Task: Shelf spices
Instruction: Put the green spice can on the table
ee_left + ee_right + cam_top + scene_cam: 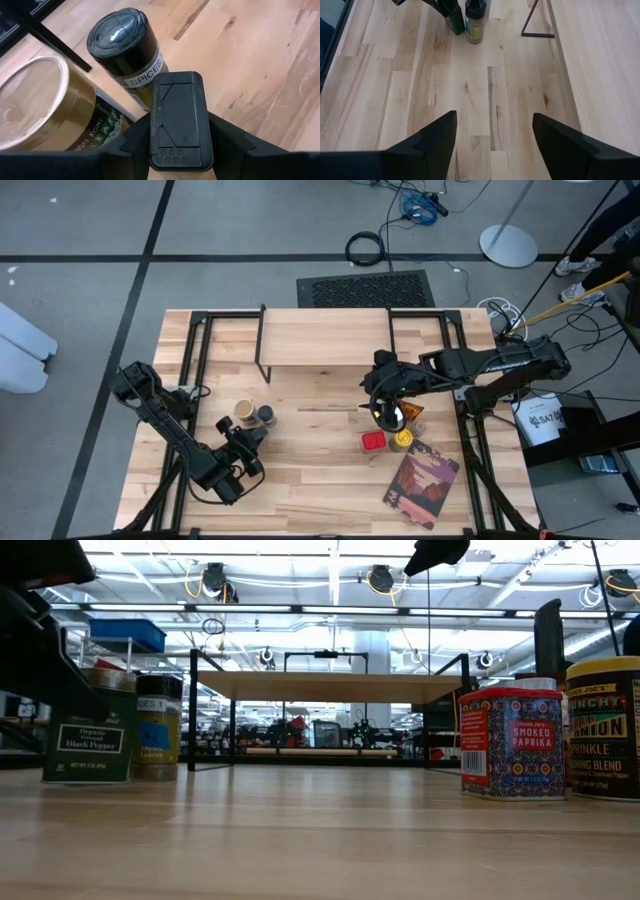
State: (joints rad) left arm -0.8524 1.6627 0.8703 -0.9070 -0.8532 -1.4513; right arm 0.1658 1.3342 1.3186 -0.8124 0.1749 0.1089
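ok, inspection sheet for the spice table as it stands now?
Surface: wood-plank table, no spills seen.
Job's things: shelf top bare; black pepper tin, tan-lidded tin, black-capped jar on the left; paprika tin, yellow-lidded jar on the right.
Clutter: book.
Grippers: left gripper shut on black pepper tin; right gripper open, empty.
Cables: coil on floor.
Surroundings: floor mat behind the table.

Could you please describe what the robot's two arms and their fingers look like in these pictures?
Both arms are dark, jointed links with black cabling, seen from above. The right gripper has two matte black, wedge-shaped fingers. The left gripper has black angular fingers; a black rectangular block with grooves and small round dimples sits between them.
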